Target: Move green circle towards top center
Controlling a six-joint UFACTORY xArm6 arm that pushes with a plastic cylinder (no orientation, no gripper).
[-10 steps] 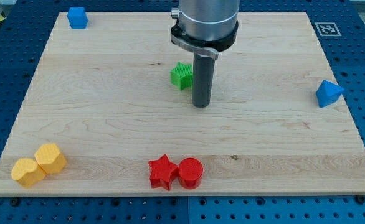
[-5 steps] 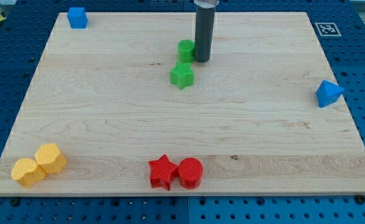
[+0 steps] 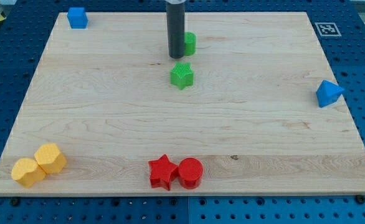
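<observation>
The green circle (image 3: pixel 189 43) stands near the view's top centre of the wooden board (image 3: pixel 108 112). My tip (image 3: pixel 175 56) rests on the board, touching or almost touching the circle's left side, and the rod partly hides the circle's left edge. A green star (image 3: pixel 182 75) lies just below the circle and a little below and right of my tip.
A blue cube (image 3: pixel 77 17) sits at the top left corner. A blue triangular block (image 3: pixel 328 93) sits at the right edge. A red star (image 3: pixel 162 172) and red circle (image 3: pixel 190 173) lie at the bottom centre. Two yellow blocks (image 3: pixel 39 164) lie at the bottom left.
My tip has moved from below right of the green star, up past the circle's right side, over to the circle's left side. The green circle has shifted slightly up.
</observation>
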